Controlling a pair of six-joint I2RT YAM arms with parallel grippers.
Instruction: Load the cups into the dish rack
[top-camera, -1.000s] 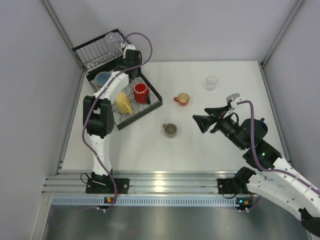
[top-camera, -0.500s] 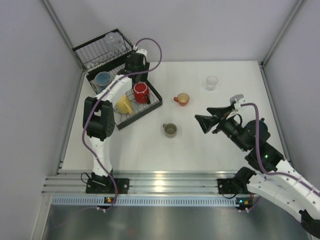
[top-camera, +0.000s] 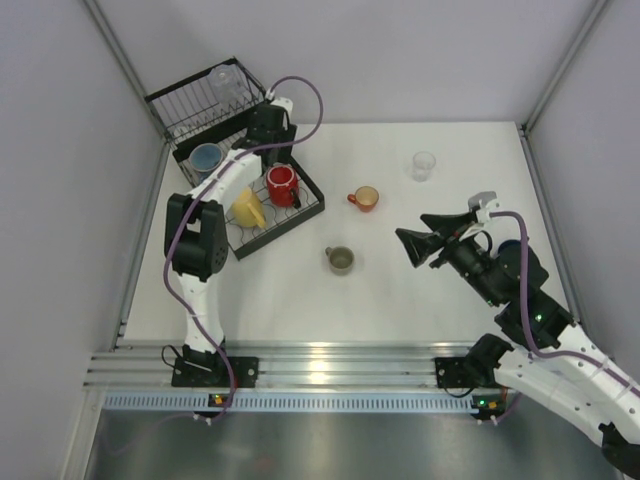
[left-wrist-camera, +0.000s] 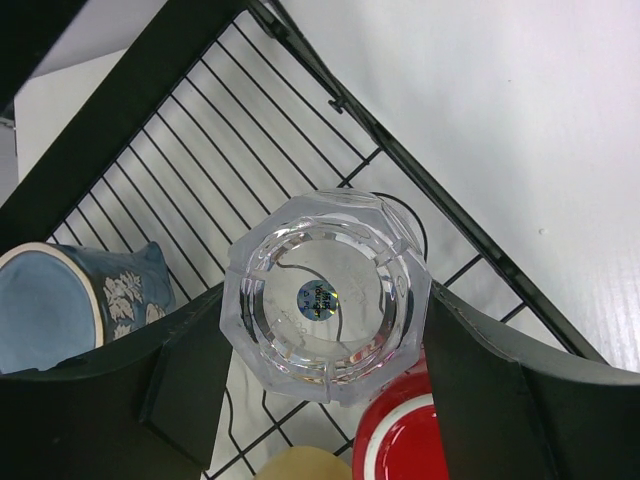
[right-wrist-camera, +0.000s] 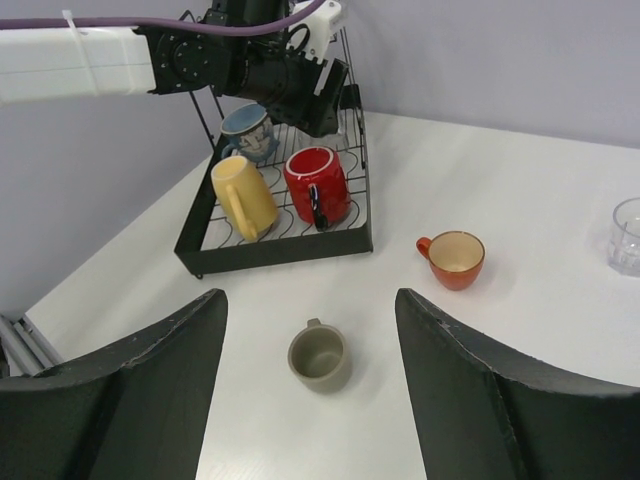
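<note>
1. Rack (top-camera: 316, 192): black wire, sitting at the upper left of the overhead view. The low tray part is lying nearer centre and the taller basket part behind it.
2. Left gripper (left-wrist-camera: 328, 330): hanging over the tray's far end, its fingers pressing on both sides of the held tumbler (left-wrist-camera: 325, 290) and gripping it.
3. Held tumbler: clear and faceted, showing a round face with a small sticker to the wrist camera. It is hanging above the tray wires.
4. Blue mug (left-wrist-camera: 50, 310): standing in the tray, at the left edge of the left wrist view.
5. Red mug (right-wrist-camera: 315, 183) and yellow mug (right-wrist-camera: 245, 197): standing side by side in the tray, with red to the right.
6. Basket tumbler (top-camera: 224, 78): clear, sitting in the basket part.
7. Orange cup (top-camera: 365, 198), grey cup (top-camera: 340, 260) and table tumbler (top-camera: 424, 165): standing on the table (top-camera: 300, 300), outside the rack and well apart.
8. Right gripper (right-wrist-camera: 310, 305): hovering at the right of the overhead view with its jaws gaping wide and gripping nothing. It is facing the grey cup.
</note>
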